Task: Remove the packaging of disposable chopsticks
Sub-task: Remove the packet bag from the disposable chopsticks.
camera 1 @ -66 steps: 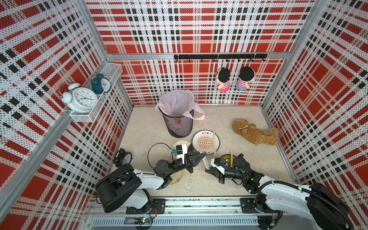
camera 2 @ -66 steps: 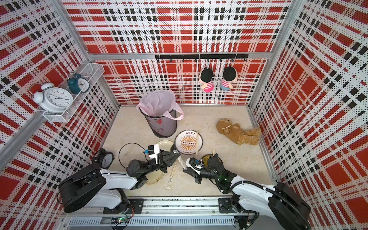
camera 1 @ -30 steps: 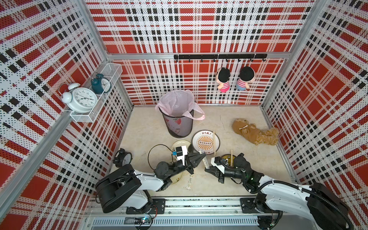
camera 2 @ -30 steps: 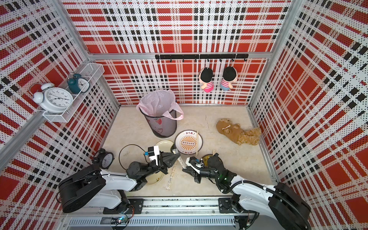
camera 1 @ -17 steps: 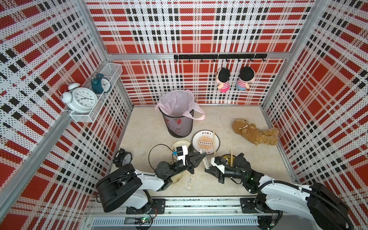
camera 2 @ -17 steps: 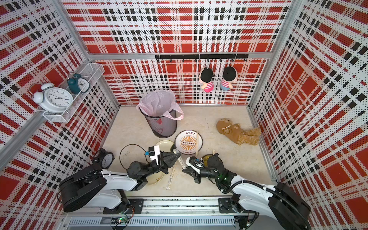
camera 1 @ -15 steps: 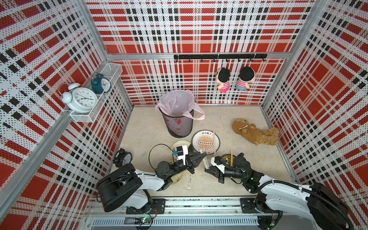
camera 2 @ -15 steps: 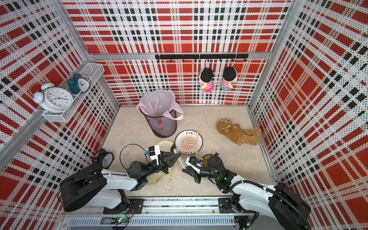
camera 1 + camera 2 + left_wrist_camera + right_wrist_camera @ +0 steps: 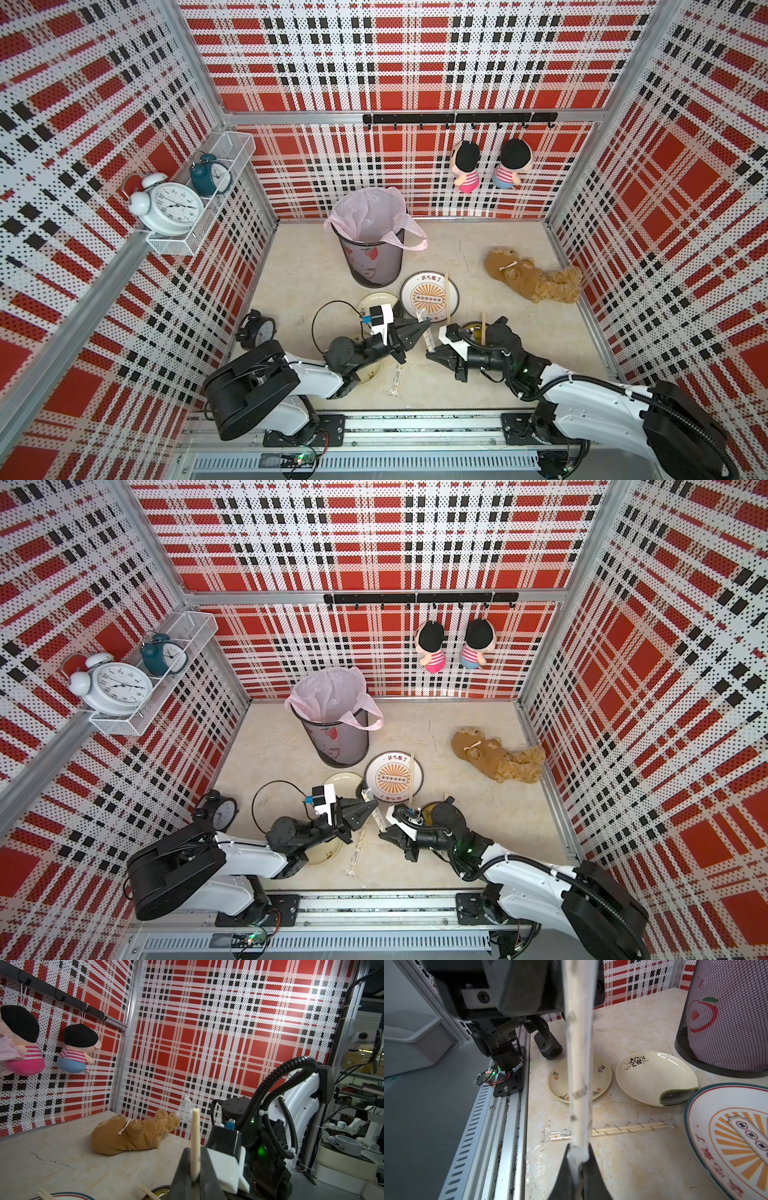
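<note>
My left gripper is shut on the end of a pair of disposable chopsticks, whose pale tip sticks up past the jaws. My right gripper faces it and is shut on the other end of the packaging, a clear printed sleeve stretched between the two grippers. A crumpled bit of the sleeve shows by the stick's tip. A second wrapped pair lies flat on the table below the grippers.
A mesh bin with a pink liner stands behind. A patterned plate carries bare chopsticks; more lie across a dark bowl. Two cream plates, a brown plush toy and a black clock lie around.
My left gripper has stayed almost in place with the stick in it. The right arm has hardly moved, and both grips are unchanged.
</note>
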Controlling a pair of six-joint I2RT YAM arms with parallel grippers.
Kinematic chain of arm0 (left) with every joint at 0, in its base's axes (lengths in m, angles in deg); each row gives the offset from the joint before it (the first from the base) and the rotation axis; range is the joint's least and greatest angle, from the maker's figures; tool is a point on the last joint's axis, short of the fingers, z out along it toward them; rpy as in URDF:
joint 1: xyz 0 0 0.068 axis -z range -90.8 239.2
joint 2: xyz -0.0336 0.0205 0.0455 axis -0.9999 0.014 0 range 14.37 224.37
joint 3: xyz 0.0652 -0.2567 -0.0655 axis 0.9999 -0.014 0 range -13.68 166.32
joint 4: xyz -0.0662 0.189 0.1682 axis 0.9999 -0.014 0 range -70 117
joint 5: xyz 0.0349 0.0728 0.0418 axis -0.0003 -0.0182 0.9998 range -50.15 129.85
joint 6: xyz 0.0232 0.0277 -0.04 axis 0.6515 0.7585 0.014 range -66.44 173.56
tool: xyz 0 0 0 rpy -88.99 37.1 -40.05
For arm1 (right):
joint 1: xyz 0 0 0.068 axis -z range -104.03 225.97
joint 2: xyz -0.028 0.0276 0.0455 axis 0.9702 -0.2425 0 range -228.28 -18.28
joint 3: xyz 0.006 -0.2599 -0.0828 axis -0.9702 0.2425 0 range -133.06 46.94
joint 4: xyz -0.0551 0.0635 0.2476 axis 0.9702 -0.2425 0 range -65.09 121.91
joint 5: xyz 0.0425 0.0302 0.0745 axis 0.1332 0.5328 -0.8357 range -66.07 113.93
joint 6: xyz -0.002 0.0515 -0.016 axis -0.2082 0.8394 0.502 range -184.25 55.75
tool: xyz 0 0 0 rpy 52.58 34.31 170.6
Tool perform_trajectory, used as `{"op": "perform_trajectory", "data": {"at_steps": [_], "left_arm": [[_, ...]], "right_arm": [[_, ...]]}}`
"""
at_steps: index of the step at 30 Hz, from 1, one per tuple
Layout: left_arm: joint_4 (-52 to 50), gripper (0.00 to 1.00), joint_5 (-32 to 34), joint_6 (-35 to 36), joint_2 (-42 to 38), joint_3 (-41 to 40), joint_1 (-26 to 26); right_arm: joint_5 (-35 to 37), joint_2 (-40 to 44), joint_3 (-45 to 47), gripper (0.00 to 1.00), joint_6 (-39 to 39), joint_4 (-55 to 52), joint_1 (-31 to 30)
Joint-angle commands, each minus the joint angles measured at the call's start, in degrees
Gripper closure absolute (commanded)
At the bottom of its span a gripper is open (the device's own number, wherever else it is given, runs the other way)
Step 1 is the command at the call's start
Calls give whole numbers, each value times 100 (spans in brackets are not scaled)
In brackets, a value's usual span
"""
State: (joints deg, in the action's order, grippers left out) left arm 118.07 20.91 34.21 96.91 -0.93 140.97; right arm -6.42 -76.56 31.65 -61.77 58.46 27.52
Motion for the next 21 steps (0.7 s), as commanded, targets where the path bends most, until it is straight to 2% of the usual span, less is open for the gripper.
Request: {"op": "perform_trajectory", "data": {"at_steps": [1,13,21], "left_arm": [[-612,100,-391,193,578,-501,35],[-553,91,-345,221,693,-577,61],[-561,90,-382,204,776,-559,70]], "right_arm": [[-503,330,-889,100,-99,2747,-16],[-379,445,-966,100,-167,2584,-16],[-269,447,-881,100,-144,2627,-16]]}}
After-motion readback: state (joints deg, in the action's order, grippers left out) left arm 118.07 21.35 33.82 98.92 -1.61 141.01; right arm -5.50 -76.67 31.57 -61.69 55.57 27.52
